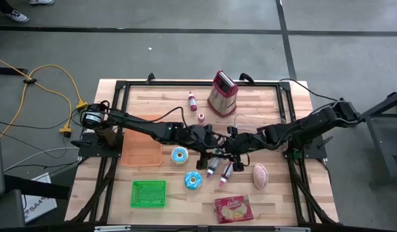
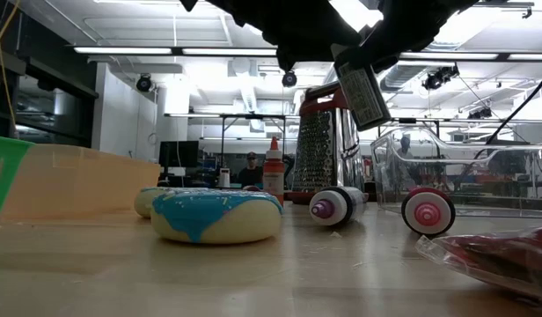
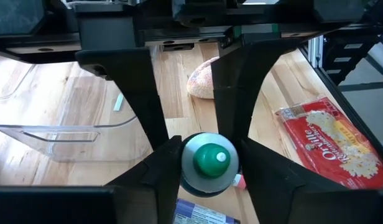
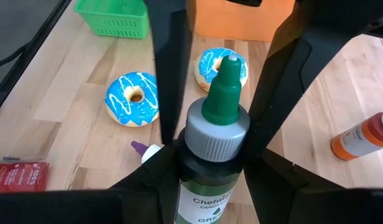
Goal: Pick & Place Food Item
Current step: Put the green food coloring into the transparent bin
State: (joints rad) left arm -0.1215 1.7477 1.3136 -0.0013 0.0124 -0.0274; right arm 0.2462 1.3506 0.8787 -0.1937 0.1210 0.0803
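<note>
Above the wooden table point(image 1: 276, 200) centre | green-capped plastic bottle point(image 4: 211, 149) clamped by right gripper point(image 4: 210, 155) | left gripper point(image 3: 204, 163) fingers also closed on it.

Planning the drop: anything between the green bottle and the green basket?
Green bottle is airborne in the right gripper, left gripper at its cap. A blue donut lies on the table between it and the green basket.

Both arms stretched inward, left gripper point(image 1: 214, 153) and right gripper point(image 1: 232, 149) nose to nose.
</note>
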